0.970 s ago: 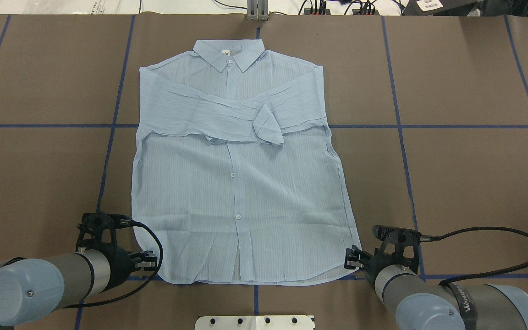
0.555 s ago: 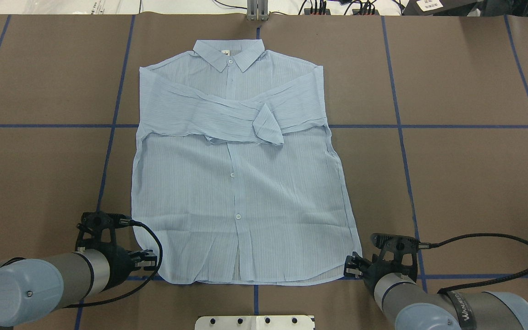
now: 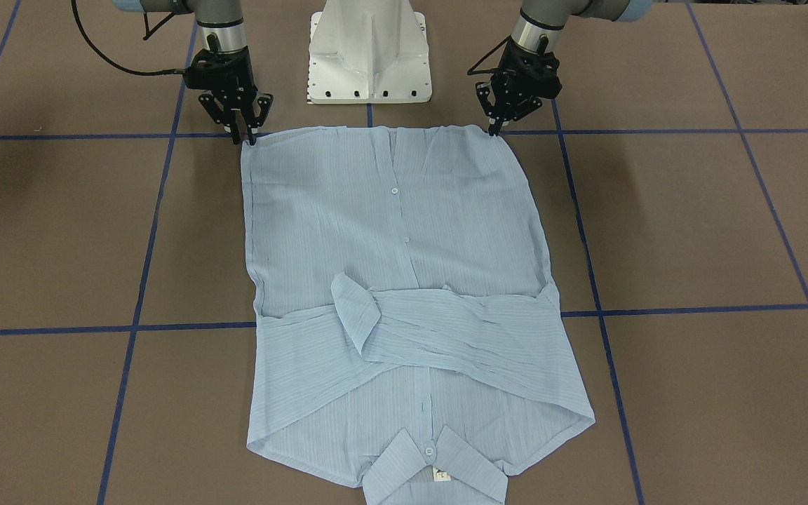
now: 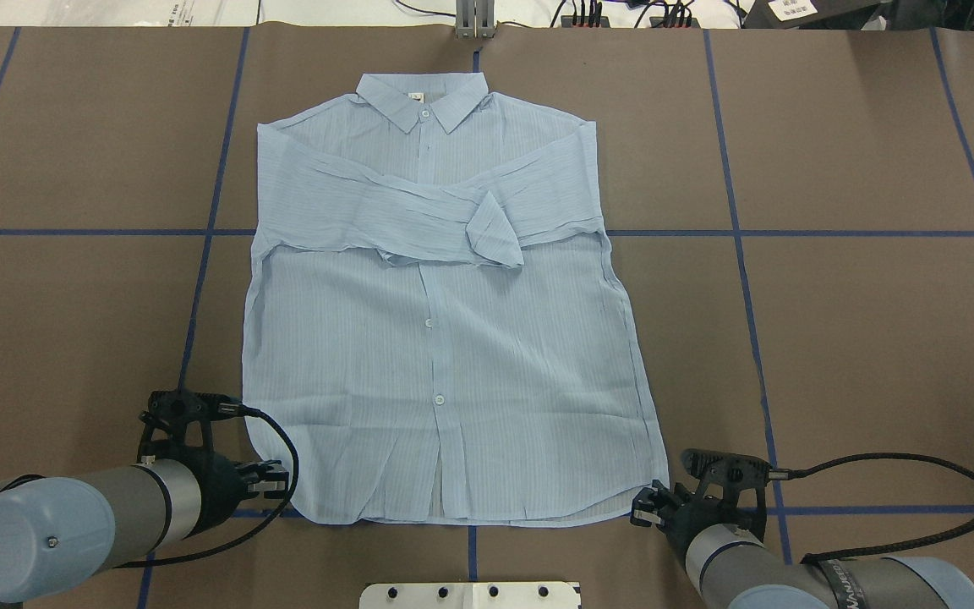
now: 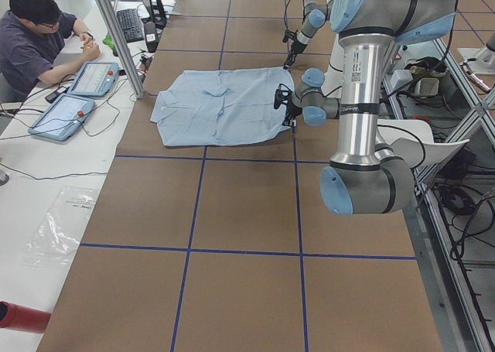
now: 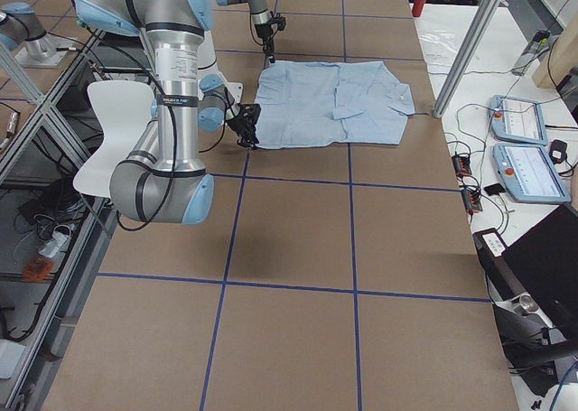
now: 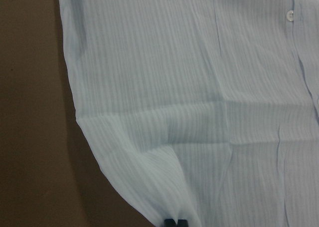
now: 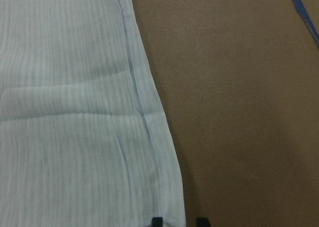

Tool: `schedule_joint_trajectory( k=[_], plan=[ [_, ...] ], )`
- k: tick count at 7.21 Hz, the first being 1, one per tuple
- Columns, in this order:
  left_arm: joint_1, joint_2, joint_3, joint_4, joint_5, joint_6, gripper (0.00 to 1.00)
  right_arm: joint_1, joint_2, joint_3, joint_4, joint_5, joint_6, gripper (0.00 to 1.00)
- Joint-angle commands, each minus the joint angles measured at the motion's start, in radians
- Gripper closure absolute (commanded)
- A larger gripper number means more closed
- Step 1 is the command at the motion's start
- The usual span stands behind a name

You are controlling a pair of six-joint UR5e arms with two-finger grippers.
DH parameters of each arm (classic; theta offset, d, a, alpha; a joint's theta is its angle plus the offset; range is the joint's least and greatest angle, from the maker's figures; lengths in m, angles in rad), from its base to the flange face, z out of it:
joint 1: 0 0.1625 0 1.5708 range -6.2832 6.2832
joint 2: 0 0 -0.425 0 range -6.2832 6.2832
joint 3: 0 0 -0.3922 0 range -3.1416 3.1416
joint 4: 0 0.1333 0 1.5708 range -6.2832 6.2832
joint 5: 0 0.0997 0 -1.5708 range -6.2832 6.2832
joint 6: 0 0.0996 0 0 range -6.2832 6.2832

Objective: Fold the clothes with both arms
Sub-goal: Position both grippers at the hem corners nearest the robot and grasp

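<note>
1. Now at the grasp of the hem (image 4: 470, 518), by the look of it: shirt (image 4: 445, 338) flat on the table (image 4: 876, 338), centre of the overhead frame, sleeves (image 4: 419, 216) crossed over the chest.
2. Left gripper (image 3: 494, 128): fingertips pressed together on the hem corner, lower left of the overhead frame, with cloth puckered toward them in the wrist view; looks clamped on the shirt.
3. Right gripper (image 3: 248, 137): narrowly parted, straddling the side edge at the other hem corner, lower right of that frame; closed on nothing yet.
4. Sink the right tips far enough to get one under the cloth edge, then close on both layers; thin fabric, so easy to catch only the top layer or miss altogether.
5. Match the two grips in depth and height before lifting, and keep the hem taut between them; otherwise a skewed fold likely.
6. Carry the hem up-frame toward the collar (image 4: 422, 100) without dragging the crossed sleeves out of place.
7. Long axis running bottom to top of the overhead frame: collar at top centre, pointing away from the robot, hem along the bottom, buttons (image 4: 429, 322) facing up. Reversed in the front-facing frame, with collar at the bottom edge and hem at the top.
</note>
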Motion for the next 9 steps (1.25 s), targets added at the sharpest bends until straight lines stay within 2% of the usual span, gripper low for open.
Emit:
schedule_joint_trajectory(
  k=[1, 4, 6, 8, 9],
  plan=[
    [-0.001, 0.002, -0.002, 0.0, 0.002, 0.0, 1.0, -0.003, 0.006, -0.014, 0.0, -0.001, -0.007, 0.76],
    [0.0, 0.0, -0.002, 0.0, 0.0, 0.0, 1.0, -0.001, 0.006, -0.017, 0.0, -0.015, -0.01, 0.75],
    [-0.001, 0.002, -0.008, 0.0, 0.0, 0.0, 1.0, 0.002, 0.004, -0.016, -0.002, -0.021, -0.012, 1.0],
    [-0.001, 0.0, -0.011, 0.0, -0.001, 0.002, 1.0, 0.006, 0.007, 0.008, -0.003, -0.02, -0.013, 1.0],
    [-0.001, -0.001, -0.02, 0.002, -0.005, 0.005, 1.0, 0.015, -0.001, 0.053, -0.012, -0.015, -0.015, 1.0]
  ],
)
